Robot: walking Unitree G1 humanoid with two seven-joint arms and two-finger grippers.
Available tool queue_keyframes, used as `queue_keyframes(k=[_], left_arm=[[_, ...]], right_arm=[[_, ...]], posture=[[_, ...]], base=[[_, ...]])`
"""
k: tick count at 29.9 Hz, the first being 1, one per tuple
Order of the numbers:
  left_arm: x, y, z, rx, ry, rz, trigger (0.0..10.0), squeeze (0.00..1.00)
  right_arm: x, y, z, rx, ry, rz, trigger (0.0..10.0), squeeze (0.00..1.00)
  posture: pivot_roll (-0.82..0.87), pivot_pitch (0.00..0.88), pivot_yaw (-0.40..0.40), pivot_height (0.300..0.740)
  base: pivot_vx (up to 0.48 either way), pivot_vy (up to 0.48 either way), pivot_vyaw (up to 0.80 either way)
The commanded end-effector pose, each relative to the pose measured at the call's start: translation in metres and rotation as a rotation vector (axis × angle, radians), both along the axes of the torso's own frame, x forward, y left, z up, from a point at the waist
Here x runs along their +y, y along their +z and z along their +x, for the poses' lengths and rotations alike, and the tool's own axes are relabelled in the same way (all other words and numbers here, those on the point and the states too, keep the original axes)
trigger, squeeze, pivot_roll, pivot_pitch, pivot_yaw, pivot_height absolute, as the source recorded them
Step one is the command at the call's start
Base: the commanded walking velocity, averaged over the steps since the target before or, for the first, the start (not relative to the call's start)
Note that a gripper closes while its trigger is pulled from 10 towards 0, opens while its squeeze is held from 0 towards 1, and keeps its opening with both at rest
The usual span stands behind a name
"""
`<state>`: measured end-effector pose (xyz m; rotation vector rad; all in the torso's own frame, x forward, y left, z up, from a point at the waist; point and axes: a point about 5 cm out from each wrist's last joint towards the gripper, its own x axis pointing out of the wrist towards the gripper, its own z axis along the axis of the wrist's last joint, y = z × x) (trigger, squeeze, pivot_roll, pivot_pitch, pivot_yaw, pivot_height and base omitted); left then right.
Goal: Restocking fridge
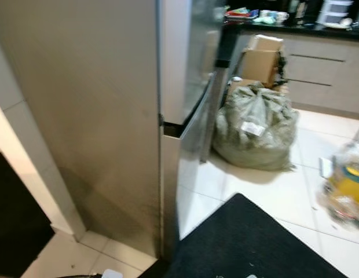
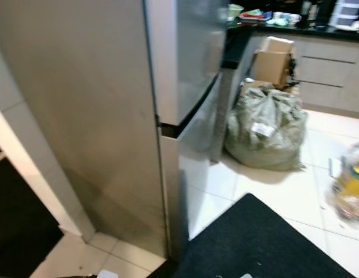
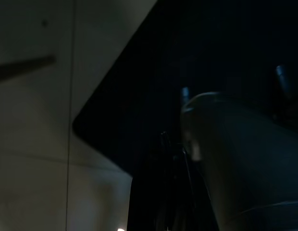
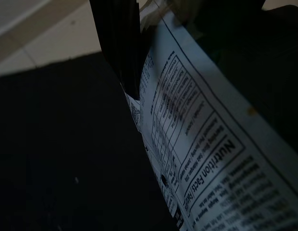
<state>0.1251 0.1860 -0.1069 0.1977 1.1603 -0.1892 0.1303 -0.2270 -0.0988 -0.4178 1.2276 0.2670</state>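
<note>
Fridge (image 1: 110, 116): doors closed, mat (image 1: 249, 243) at its foot.
Right claw (image 4: 132, 72): pinching a packet (image 4: 206, 163) over the mat.
Packet: looks light, soft, crinkly; hold near its edge.
Left claw: can't tell.

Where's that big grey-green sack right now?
In the head views the grey-green sack sits on the white tile floor, ahead and right of the fridge, just before the cardboard boxes by the counter cabinets.

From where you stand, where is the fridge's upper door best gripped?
Probably by the dark recess under the upper door: no handle sticks out, so hook up into it from the front. Which side hinges, I cannot tell.
</note>
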Motion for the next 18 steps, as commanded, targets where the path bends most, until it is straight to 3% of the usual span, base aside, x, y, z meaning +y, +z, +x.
queue_keyframes(k=[1,12,18], left_arm=[[0.0025,-0.0041,-0.0135,0.054,0.0,0.012,10.0,0.0],[0.0033,-0.0039,-0.0134,0.057,-0.006,0.01,10.0,0.0],[0.0017,-0.004,-0.0136,0.06,-0.012,-0.007,10.0,0.0]], right_arm=[[-0.0015,0.001,0.0018,-0.01,-0.009,0.0,10.0,0.0],[-0.0001,0.0006,0.0017,-0.013,-0.012,-0.002,10.0,0.0],[-0.0019,0.0005,0.0013,-0.019,-0.012,-0.037,10.0,0.0]], posture=[[-0.04,0.0,-0.026,0.74],[-0.04,0.0,-0.023,0.74],[-0.04,0.001,-0.022,0.74]], base=[[0.0,0.0,0.8],[0.0,0.0,0.74],[0.0,-0.049,0.0]])
